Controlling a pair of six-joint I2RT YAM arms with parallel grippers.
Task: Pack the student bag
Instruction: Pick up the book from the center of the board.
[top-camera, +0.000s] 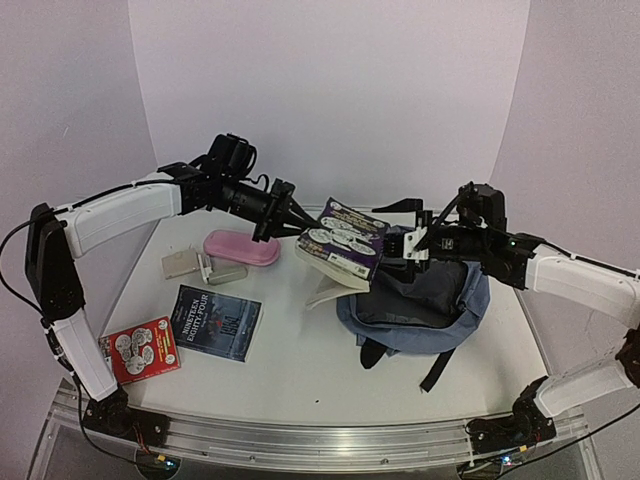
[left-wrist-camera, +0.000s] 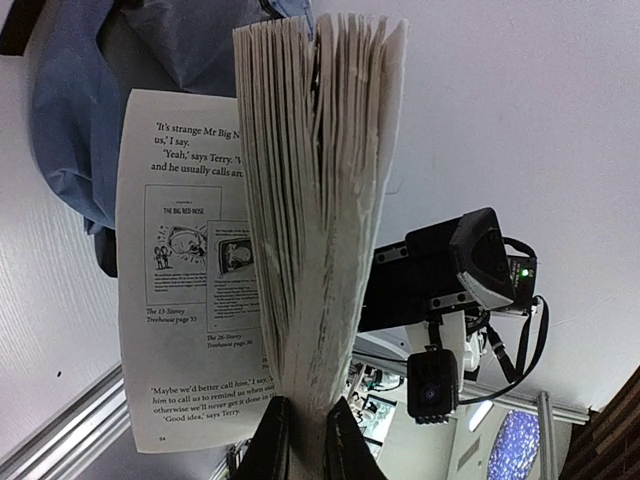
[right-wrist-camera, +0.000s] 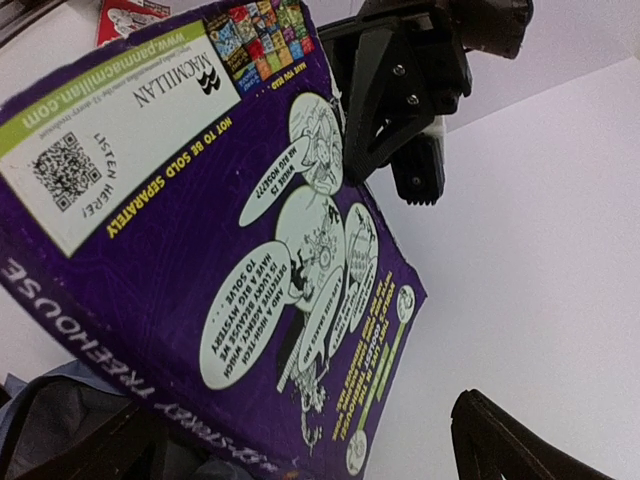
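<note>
Packing looks barely begun: the student bag (top-camera: 420, 310) lies slumped on the worktop (top-camera: 300, 385) right of centre, its mouth open, and nothing can be seen inside it. The left claw (top-camera: 296, 222) is pinched narrow on a purple paperback (top-camera: 345, 245), held high above and to the left of that mouth with its glossy cover up and a loose page drooping. The right claw (top-camera: 418, 243) stands wide at the book's right edge, well clear of the bag's fabric. Left to pack are, by my reckoning, 5 things: a smooth pink pencil case (top-camera: 241, 247), 2 small beige blocks (top-camera: 185, 264), a dark paperback (top-camera: 215, 322) and a red book (top-camera: 140, 350). The bag is soft, blue-grey and creased.
</note>
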